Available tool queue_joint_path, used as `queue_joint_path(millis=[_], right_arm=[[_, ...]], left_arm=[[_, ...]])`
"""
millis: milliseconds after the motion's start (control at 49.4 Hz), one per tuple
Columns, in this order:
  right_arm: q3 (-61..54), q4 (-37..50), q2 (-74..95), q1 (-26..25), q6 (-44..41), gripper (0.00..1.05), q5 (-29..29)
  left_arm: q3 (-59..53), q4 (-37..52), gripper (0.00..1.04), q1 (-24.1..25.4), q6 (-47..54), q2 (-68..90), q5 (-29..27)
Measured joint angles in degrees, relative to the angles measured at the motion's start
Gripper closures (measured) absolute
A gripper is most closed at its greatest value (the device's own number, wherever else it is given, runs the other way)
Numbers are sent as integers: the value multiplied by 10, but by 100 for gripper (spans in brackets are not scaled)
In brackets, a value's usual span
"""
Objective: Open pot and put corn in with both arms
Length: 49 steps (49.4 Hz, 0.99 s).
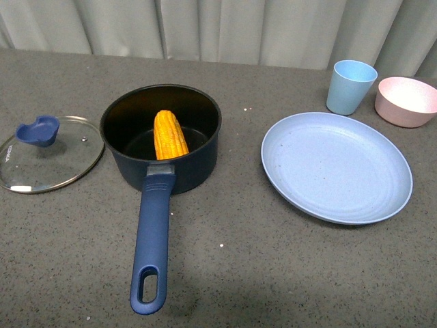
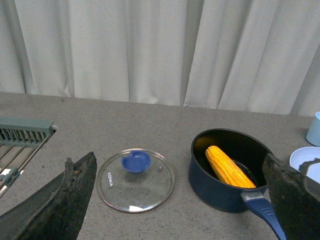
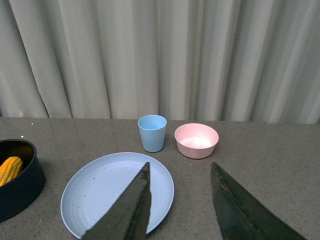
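While the dark navy-blue saucepan (image 1: 162, 140) stands uncovered on the grey speckled bench (image 1: 225, 266), its long handle pointing toward the camera, the yellow-orange corn cob (image 1: 170, 135) leans inside it. Just left lies the round glass lid with a blue knob (image 1: 49, 152). Rightward sit a pale blue plate (image 1: 337, 167), blue cup (image 1: 350, 86) and pink bowl (image 1: 407, 100). Both wrist views show fingers (image 2: 60, 200) (image 3: 130, 210) apart, holding nothing.

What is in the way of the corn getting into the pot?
Nothing visible. The corn already lies inside the open pot, leaning against its wall. The glass lid rests flat on the table beside the pot, off its rim.
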State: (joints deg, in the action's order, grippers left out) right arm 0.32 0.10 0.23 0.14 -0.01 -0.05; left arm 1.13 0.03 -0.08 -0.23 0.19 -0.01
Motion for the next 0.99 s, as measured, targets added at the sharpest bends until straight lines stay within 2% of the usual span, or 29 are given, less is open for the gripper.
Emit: queue_joint_path(millis=[243,365,466,993], right_arm=[[0,0,0,0,0,24,0],[0,0,0,0,1,7,0],[0,0,0,0,0,10,0],[0,0,0,0,0,9,0]], left_arm=[[0,0,6,0,0,0,0],[0,0,6,0,0,0,0],[0,0,6,0,0,0,0],[0,0,6,0,0,0,0]])
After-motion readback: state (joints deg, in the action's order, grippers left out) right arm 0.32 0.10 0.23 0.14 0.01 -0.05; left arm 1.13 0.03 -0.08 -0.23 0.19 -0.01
